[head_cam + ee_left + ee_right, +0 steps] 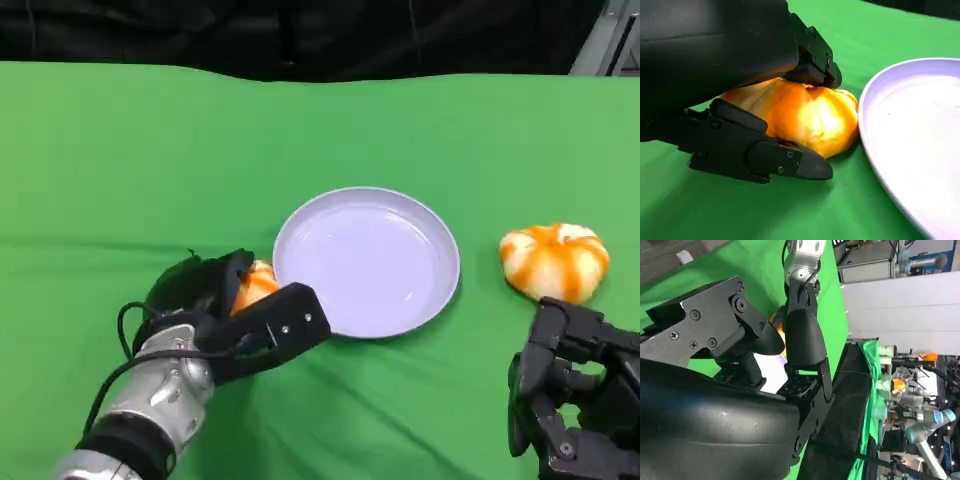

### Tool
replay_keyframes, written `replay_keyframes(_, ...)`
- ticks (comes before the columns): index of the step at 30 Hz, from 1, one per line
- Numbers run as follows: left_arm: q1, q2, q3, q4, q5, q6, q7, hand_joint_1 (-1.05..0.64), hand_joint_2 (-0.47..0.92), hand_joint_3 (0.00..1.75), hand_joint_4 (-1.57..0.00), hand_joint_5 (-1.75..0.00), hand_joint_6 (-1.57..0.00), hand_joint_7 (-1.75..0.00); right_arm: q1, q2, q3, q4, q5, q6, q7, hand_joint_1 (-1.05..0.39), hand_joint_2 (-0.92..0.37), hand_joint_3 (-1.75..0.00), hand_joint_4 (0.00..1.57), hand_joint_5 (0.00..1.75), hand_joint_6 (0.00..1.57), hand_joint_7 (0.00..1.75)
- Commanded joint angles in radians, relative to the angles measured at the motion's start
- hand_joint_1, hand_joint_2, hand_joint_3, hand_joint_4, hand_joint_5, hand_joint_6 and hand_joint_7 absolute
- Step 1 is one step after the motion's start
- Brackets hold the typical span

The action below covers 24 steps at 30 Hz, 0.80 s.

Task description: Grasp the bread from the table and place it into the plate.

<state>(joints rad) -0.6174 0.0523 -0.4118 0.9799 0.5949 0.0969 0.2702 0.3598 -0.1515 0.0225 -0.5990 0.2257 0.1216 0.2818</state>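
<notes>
Two breads lie on the green table (120, 170) in the head view, and between them sits the plate (367, 262), pale lilac, round, just right of the frame's middle. We see our left hand (225, 315) at the lower left of that frame, its black fingers (285, 325) round the near bread (256, 284), which shows as an orange patch touching or almost touching the plate's left rim. In the left wrist view the hand's place is plain: the bread (805, 115), glossy orange and yellow, sits on the cloth with one finger (765, 155) along its lower side and another part of the hand (815, 60) over its top, so we count this hand as set around the bread, not yet clamped on it. The plate (875, 100) fills the right side of that view, its rim just beside the bread, and we cannot tell whether the two touch. The bread still rests on the table, outside the plate. The second bread (555, 260), white with orange stripes, lies at the right of the head view, apart from the plate. Our right hand (575, 400) sits at the lower right corner, just below this second bread, holding nothing; its fingers are shut. The right wrist view shows that hand (765, 340) close up, fingers shut together.
</notes>
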Motion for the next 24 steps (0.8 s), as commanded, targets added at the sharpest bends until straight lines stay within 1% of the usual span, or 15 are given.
replay_keyframes(1, 0.006, 0.012, -0.013, 0.055, 0.012, -0.015, 0.058, -0.01, 0.91, 0.04, -0.68, -0.10, -0.63, -0.04, 0.005, -0.010, -0.004, -0.016, 0.000, -0.003, -0.005, -0.05, -0.61, -1.19, 0.88, 1.75, 0.67, 1.71)
replay_keyframes(2, 0.003, 0.011, -0.017, 0.066, 0.017, -0.020, 0.082, 0.00, 0.91, 0.02, -0.75, -0.10, -0.67, -0.04, 0.005, -0.008, -0.003, -0.015, 0.000, -0.004, -0.006, -0.05, -0.61, -1.19, 0.88, 1.75, 0.67, 1.71)
replay_keyframes(3, 0.002, 0.012, -0.021, 0.075, 0.021, -0.032, 0.105, -0.01, 0.90, 0.01, -0.85, -0.11, -0.77, -0.05, 0.005, -0.008, -0.002, -0.015, -0.001, -0.004, -0.006, -0.05, -0.61, -1.19, 0.88, 1.75, 0.67, 1.71)
replay_keyframes(4, 0.000, 0.015, -0.026, 0.081, 0.024, -0.045, 0.123, -0.03, 0.87, 0.00, -0.97, -0.10, -0.91, -0.07, 0.005, -0.008, -0.001, -0.014, -0.003, -0.006, -0.006, -0.05, -0.61, -1.19, 0.88, 1.75, 0.67, 1.71)
replay_keyframes(5, -0.001, 0.017, -0.029, 0.088, 0.026, -0.055, 0.135, -0.04, 0.86, 0.00, -1.03, -0.10, -0.99, -0.07, 0.005, -0.009, 0.000, -0.014, -0.005, -0.007, -0.006, -0.06, -0.61, -1.19, 0.88, 1.75, 0.67, 1.71)
replay_keyframes(7, 0.002, 0.024, -0.033, 0.089, 0.028, -0.079, 0.167, -0.06, 0.84, 0.00, -1.08, -0.08, -1.05, -0.06, 0.007, -0.005, 0.004, -0.015, -0.007, -0.009, -0.009, -0.06, -0.61, -1.19, 0.88, 1.75, 0.67, 1.71)
replay_keyframes(8, 0.006, 0.029, -0.033, 0.085, 0.028, -0.093, 0.188, -0.05, 0.88, 0.01, -1.01, -0.66, -1.13, -0.13, 0.009, -0.002, 0.007, -0.017, -0.009, -0.010, -0.012, -0.06, -0.61, -1.20, 0.88, 1.75, 0.67, 1.71)
replay_keyframes(9, 0.011, 0.035, -0.034, 0.079, 0.031, -0.103, 0.211, -0.04, 0.90, 0.01, -0.85, -1.14, -1.04, -0.43, 0.010, 0.001, 0.010, -0.020, -0.009, -0.009, -0.014, -0.06, -0.61, -1.20, 0.88, 1.75, 0.67, 1.72)
replay_keyframes(10, 0.016, 0.040, -0.036, 0.073, 0.036, -0.111, 0.231, -0.02, 0.91, 0.07, -0.81, -1.50, -0.83, -1.07, 0.011, 0.003, 0.013, -0.020, -0.008, -0.011, -0.015, -0.07, -0.61, -1.20, 0.88, 1.75, 0.66, 1.72)
replay_keyframes(11, 0.019, 0.044, -0.037, 0.068, 0.041, -0.114, 0.240, -0.01, 0.91, 0.09, -0.82, -1.62, -0.72, -1.38, 0.012, 0.003, 0.016, -0.023, -0.009, -0.009, -0.018, -0.07, -0.60, -1.20, 0.88, 1.75, 0.66, 1.72)
replay_keyframes(12, 0.022, 0.051, -0.040, 0.060, 0.048, -0.116, 0.247, -0.01, 0.91, 0.09, -0.84, -1.68, -0.65, -1.56, 0.014, 0.003, 0.018, -0.029, -0.011, -0.002, -0.023, -0.07, -0.60, -1.20, 0.89, 1.75, 0.66, 1.72)
replay_keyframes(13, 0.025, 0.057, -0.042, 0.054, 0.052, -0.117, 0.250, -0.01, 0.91, 0.10, -0.80, -1.72, -0.57, -1.67, 0.015, 0.003, 0.020, -0.033, -0.011, 0.004, -0.027, -0.08, -0.60, -1.21, 0.88, 1.75, 0.66, 1.72)
replay_keyframes(14, 0.027, 0.060, -0.043, 0.049, 0.055, -0.118, 0.252, -0.01, 0.91, 0.10, -0.79, -1.73, -0.54, -1.71, 0.015, 0.003, 0.022, -0.036, -0.012, 0.008, -0.030, -0.08, -0.60, -1.21, 0.88, 1.75, 0.66, 1.72)
replay_keyframes(18, 0.050, 0.090, -0.036, -0.006, 0.056, -0.124, 0.251, -0.01, 0.92, 0.11, -0.76, -1.75, -0.51, -1.74, 0.015, 0.003, 0.028, -0.038, -0.014, 0.006, -0.035, -0.08, -0.60, -1.21, 0.88, 1.75, 0.66, 1.72)
replay_keyframes(24, 0.100, 0.154, -0.018, -0.163, 0.060, -0.125, 0.227, -0.06, 0.92, 0.21, -0.73, -1.75, -0.46, -1.75, 0.015, 0.001, 0.032, -0.034, -0.026, -0.006, -0.043, -0.09, -0.60, -1.21, 0.88, 1.75, 0.66, 1.71)
